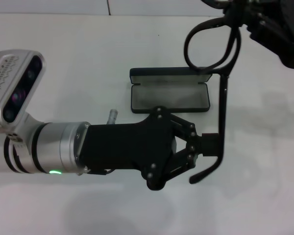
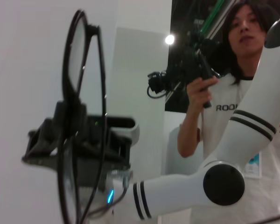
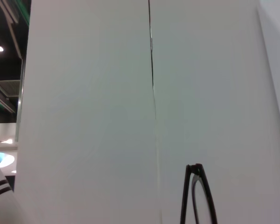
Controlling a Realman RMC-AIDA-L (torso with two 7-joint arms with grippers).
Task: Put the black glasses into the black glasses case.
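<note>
The black glasses (image 1: 223, 105) hang in the air above the table, one long temple arm running down toward me. My right gripper (image 1: 245, 17), at the far top right, is shut on their front frame; the left wrist view shows it (image 2: 79, 135) behind the lenses (image 2: 79, 60). My left gripper (image 1: 210, 146) reaches in from the left and is shut on the curved end of the temple arm. The black glasses case (image 1: 169, 93) lies open on the white table, grey lining up, just beyond the left gripper and left of the hanging temple. The right wrist view shows only part of the frame (image 3: 196, 196).
A small grey cylinder (image 1: 111, 116) sticks out from the left arm's wrist. The white table (image 1: 88, 58) extends all around the case. In the left wrist view a person (image 2: 233, 93) stands behind the right arm holding a camera.
</note>
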